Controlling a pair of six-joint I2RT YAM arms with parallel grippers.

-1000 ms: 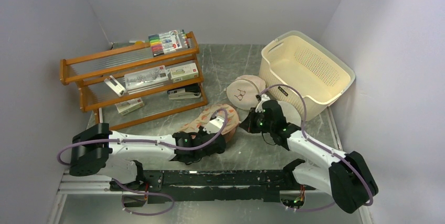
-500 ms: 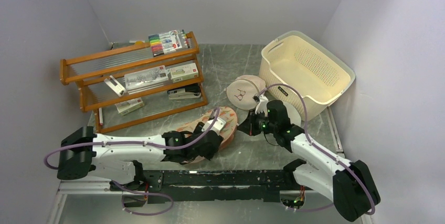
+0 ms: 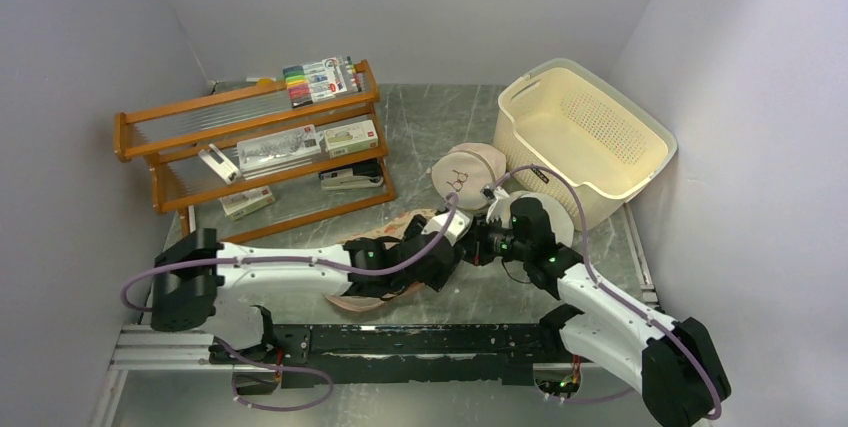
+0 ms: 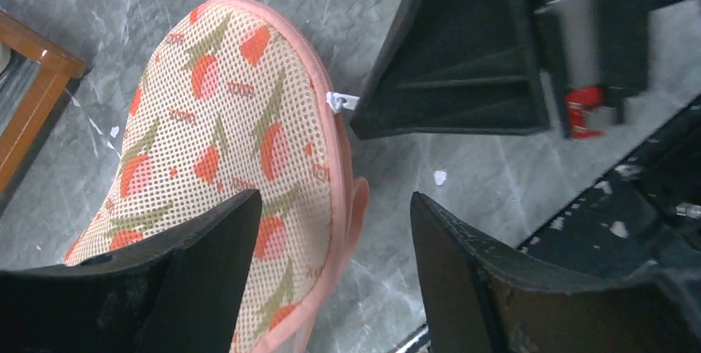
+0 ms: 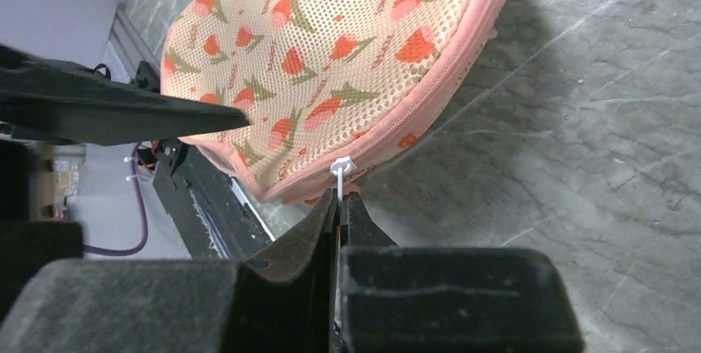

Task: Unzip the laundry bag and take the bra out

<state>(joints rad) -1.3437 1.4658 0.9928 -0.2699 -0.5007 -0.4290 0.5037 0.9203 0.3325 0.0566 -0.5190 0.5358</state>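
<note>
Laundry bag: you have the flower-print bag (image 4: 240, 130) with one end lifted by its zip pull off the grey worktop (image 4: 496, 179), close to its near edge and about midway along it, between the two grippers. In the overhead view the left arm covers most of it.
Zip pull: the small white pull (image 5: 341, 167) sits on the pink zip edging at the bag's rounded end, the end that faces your right arm.
Right gripper: your right gripper (image 5: 340, 204) has its jaws pressed together on the zip pull, pinching it just beside the edging.
Left gripper: your left gripper (image 4: 333, 200) has its jaws spread wide over that same end of the bag. One finger (image 4: 190, 287) is above the flower print and the other is above bare worktop. They pinch nothing.
Spacing: your two grippers are close together, tip near tip, with the pull between them.
Dome bag: a round pale bag (image 3: 462, 175) with a black drawing on it lies further back, apart from the task bag.
Basket: a cream basket (image 3: 585, 137) stands toward the far right corner.
Rack: an orange wooden rack (image 3: 250, 147) stands along the left edge, with packets on its shelves.
</note>
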